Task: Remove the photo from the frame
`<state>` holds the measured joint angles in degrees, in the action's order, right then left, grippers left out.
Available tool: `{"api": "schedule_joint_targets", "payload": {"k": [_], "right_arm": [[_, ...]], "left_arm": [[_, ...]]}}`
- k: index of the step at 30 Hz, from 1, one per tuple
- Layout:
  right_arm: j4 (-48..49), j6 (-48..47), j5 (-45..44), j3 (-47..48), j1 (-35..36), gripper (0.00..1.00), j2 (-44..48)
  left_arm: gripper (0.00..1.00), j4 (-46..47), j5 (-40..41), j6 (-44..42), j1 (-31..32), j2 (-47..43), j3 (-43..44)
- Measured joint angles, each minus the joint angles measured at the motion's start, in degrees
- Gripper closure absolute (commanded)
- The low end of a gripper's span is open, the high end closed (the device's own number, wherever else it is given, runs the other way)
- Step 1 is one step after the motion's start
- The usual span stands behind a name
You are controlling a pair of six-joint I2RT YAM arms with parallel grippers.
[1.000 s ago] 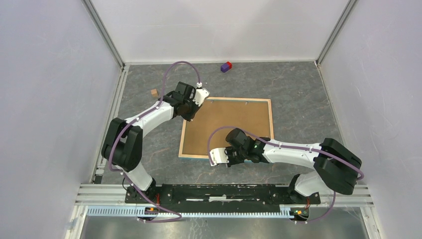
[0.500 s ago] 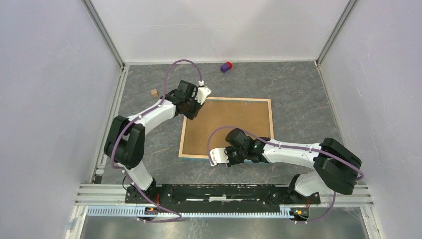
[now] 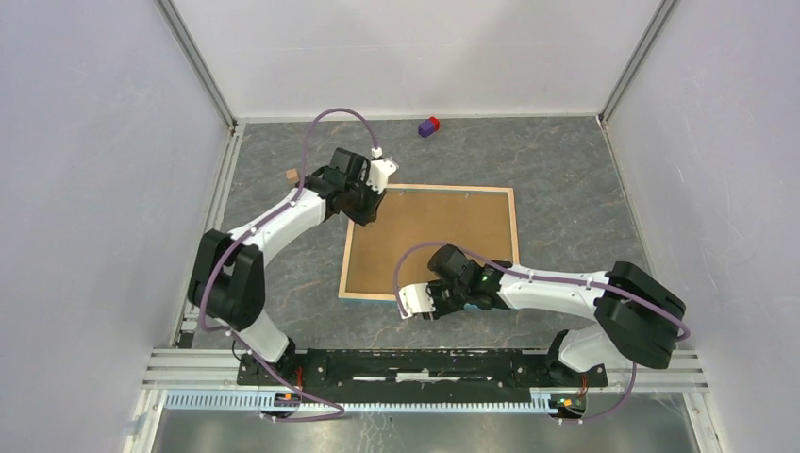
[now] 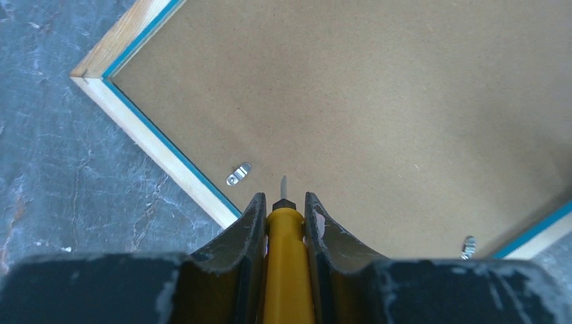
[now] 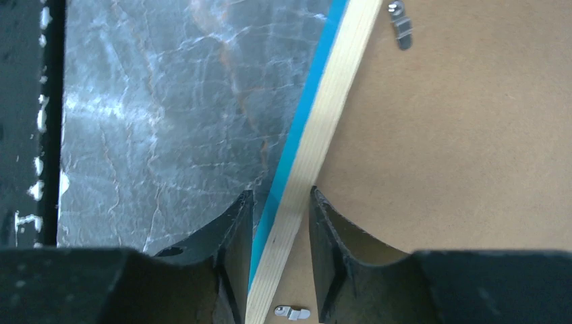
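The frame [image 3: 434, 236] lies back-up in the middle of the tabletop [image 3: 566, 170]. At its 10 o'clock corner the left fingers [image 4: 251, 226] pinch a yellow screwdriver [image 4: 287, 256]. The right fingers [image 5: 236, 229] sit slightly parted astride its 6 o'clock edge.

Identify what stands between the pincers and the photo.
The frame lies face down, so its brown backboard, held by metal tabs, covers the photo, which is hidden. The left pincer grips a yellow tool pointed near one tab.

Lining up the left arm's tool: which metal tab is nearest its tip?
The left tab, just beside the tool tip along the frame rim; the right tab lies far off, at the view's lower edge.
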<state>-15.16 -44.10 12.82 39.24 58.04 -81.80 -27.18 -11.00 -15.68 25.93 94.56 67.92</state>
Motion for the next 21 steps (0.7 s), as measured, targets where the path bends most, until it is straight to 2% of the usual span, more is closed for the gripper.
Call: {"api": "schedule_joint_targets", "payload": {"k": [2, 4, 8, 14, 21], "right_arm": [[-0.57, -0.74, 0.5, -0.57, 0.07, 0.46, 0.66], [-1.99, -0.9, 0.52, -1.51, -0.2, 0.44, 2.16], [-6.45, 0.72, 2.69, -1.99, -4.07, 0.35, 7.74], [-6.12, 8.41, 6.32, -0.9, -18.84, 0.17, 16.72], [-0.63, 22.4, -3.37, -0.87, -34.1, 0.16, 21.86]], "left_arm": [[0.98, -0.59, -0.33, 0.68, -0.17, -1.79, 0.0], [0.98, -0.87, -1.16, 1.57, -0.44, -3.78, 0.0], [0.98, -1.33, -1.68, 2.84, -0.74, -6.88, 0.0], [0.98, -1.84, -2.23, 3.67, -1.77, -9.9, -0.07], [0.98, -2.25, -3.3, 5.7, -3.98, -12.55, -0.76]]}}
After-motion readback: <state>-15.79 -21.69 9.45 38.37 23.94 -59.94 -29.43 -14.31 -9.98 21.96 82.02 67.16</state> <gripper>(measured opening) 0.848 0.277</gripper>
